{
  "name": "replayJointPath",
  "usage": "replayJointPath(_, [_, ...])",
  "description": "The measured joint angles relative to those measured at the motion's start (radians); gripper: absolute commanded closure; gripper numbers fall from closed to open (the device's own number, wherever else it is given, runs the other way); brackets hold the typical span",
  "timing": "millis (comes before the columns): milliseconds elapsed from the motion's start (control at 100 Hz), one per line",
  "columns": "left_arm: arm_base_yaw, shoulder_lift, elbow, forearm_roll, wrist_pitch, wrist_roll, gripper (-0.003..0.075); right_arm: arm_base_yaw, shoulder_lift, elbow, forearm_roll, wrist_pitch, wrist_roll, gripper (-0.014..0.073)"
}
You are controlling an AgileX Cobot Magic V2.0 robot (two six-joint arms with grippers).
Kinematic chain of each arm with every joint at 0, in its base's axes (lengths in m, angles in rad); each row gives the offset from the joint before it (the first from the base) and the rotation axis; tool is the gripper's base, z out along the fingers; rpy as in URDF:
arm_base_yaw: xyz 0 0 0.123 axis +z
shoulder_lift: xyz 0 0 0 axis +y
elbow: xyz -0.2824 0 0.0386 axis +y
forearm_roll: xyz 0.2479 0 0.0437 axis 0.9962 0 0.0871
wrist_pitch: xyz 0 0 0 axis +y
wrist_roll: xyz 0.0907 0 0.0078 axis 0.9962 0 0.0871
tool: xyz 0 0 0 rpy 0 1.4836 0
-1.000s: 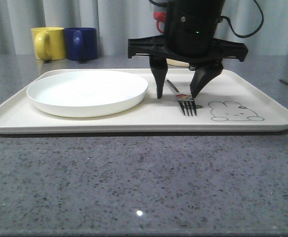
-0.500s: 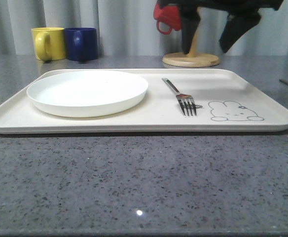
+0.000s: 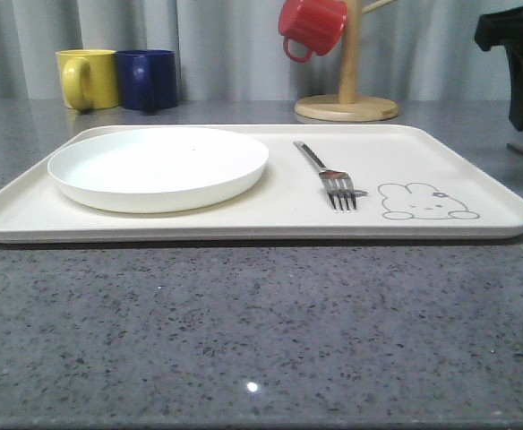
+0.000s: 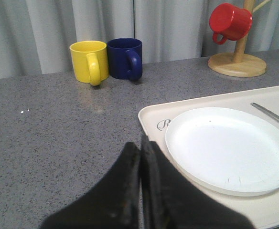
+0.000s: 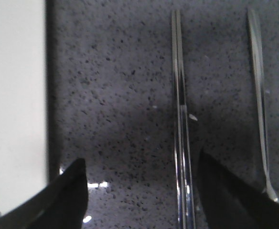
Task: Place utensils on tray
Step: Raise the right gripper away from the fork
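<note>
Already the fork point(image 3: 329, 176) lay on the tray point(image 3: 476, 184), beside the white plate point(image 3: 158, 166) and near the rabbit drawing. Under the right tool point(image 5: 139, 191), whose jaws stood wide apart and empty, we saw a table knife lying on the bench point(image 5: 115, 86), off the tray's right edge, with the spoon point(image 5: 259, 95) lying parallel just beyond it. The left tool point(image 4: 140, 191) hung closed and empty over the bench by the tray's left edge.

We judged the knife light, stiff and slippery: thin polished metal lying flat on hard stone gave the fingers little to catch. A pinch across the knife near its middle seemed best, so it would come up level.

The speckled grey bench point(image 3: 244, 331) looked smooth and hard. Toward its far edge stood a yellow mug point(image 3: 87, 79), a blue mug point(image 3: 148, 79) and a wooden mug tree point(image 3: 347, 85) carrying a red mug point(image 3: 311, 27), all well clear of the knife.
</note>
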Motion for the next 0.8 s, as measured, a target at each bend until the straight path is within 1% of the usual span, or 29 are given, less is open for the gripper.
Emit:
replayJointPath(140, [0.000,0.000,0.000,0.000,0.000,0.000,0.0739,-0.066,0.005,0.026,0.079,-0.027,-0.074,0.0099])
replayJointPath(300, [0.000,0.000,0.000,0.000,0.000,0.000,0.0739,-0.118,0.027,0.026,0.106,-0.037,-0.131,0.0099])
replayJointPath(530, [0.000,0.000,0.000,0.000,0.000,0.000,0.0739,-0.124,0.075,0.026,0.119,-0.037,-0.166,0.0111])
replayJointPath(800, [0.000,0.000,0.000,0.000,0.000,0.000,0.0739,-0.124,0.115,0.026,0.131,-0.054,-0.168,0.0131])
